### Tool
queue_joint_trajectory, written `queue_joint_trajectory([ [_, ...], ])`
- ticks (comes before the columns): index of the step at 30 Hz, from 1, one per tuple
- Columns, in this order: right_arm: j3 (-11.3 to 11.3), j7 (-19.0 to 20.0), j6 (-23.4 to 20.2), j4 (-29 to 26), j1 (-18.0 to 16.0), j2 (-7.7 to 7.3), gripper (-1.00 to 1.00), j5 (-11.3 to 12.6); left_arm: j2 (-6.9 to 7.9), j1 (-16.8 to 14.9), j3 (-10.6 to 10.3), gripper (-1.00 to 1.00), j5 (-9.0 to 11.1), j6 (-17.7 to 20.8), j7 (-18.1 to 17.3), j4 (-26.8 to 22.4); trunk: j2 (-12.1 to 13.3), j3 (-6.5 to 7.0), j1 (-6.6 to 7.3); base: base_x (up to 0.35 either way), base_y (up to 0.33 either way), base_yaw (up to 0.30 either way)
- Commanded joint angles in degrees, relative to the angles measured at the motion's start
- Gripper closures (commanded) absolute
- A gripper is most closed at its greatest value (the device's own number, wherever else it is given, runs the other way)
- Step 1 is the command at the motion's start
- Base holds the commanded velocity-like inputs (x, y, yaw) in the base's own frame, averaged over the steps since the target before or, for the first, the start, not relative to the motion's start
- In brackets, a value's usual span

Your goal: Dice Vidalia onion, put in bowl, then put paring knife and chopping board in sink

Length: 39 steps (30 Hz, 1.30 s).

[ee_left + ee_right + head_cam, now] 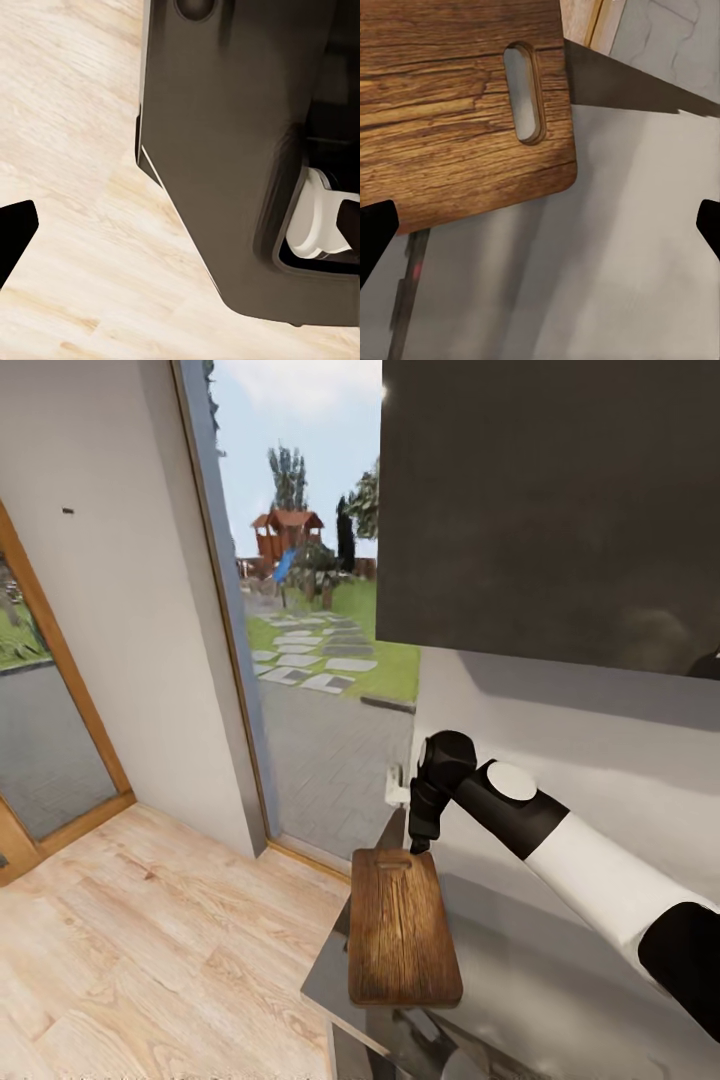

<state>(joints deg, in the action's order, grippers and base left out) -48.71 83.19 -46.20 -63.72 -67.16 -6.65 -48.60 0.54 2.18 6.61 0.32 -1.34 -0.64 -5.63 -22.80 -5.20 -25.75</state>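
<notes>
**Right arm poised over the chopping board at the counter's end**

Nearest the head camera, the white-and-black right arm reaches in from the lower right, and its right gripper [421,847] points down just above the far short end of the chopping board [402,930], beside the slot-shaped handle hole [396,863]. Whether it touches the wood cannot be told. In the right wrist view the 2 black fingertips [375,236] sit at opposite edges of the picture, so the jaws stand wide apart with nothing between them; the board [450,105] lies off to one side of that gap.

That board rests on the glossy dark-grey countertop [520,960], its near end close to the counter's corner. A dark upper cabinet [550,510] hangs above, and a large window [310,610] shows a garden outside.

From the left wrist camera, 2 black fingertips show at opposite edges of the picture, with the plank floor [75,112] and a dark body panel between them; the left gripper stands wide open.
</notes>
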Motion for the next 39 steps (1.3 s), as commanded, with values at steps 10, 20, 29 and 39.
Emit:
queue_joint_trajectory([
  [10, -0.25, 0.39, -1.41, -0.09, -0.08, -0.03, -1.0, -0.35, -0.01, 0.01, 0.33, -1.0, 0.03, -0.07, -0.07, -0.09, -0.12, -0.79, -0.03, 0.001, 0.0, 0.0],
  [20, -0.25, 0.39, -1.61, -0.09, -0.08, -0.03, -1.0, -0.35, -0.01, 0.01, 0.33, -1.0, 0.03, -0.07, -0.07, -0.09, -0.12, -0.84, -0.03, 0.216, 0.059, 0.0],
  [29, -0.33, 0.39, -1.61, -0.09, -0.08, -0.03, -1.0, -0.35, -0.01, 0.01, 0.33, -1.0, 0.02, -0.07, -0.07, -0.09, -0.12, -1.11, -0.03, 0.126, 0.038, 0.0],
  [39, -0.35, 0.39, -1.61, -0.09, -0.08, -0.03, -1.0, -0.35, -0.01, 0.01, 0.33, -1.0, 0.02, -0.07, -0.07, -0.09, -0.12, -1.93, -0.03, 0.003, 0.001, 0.0],
])
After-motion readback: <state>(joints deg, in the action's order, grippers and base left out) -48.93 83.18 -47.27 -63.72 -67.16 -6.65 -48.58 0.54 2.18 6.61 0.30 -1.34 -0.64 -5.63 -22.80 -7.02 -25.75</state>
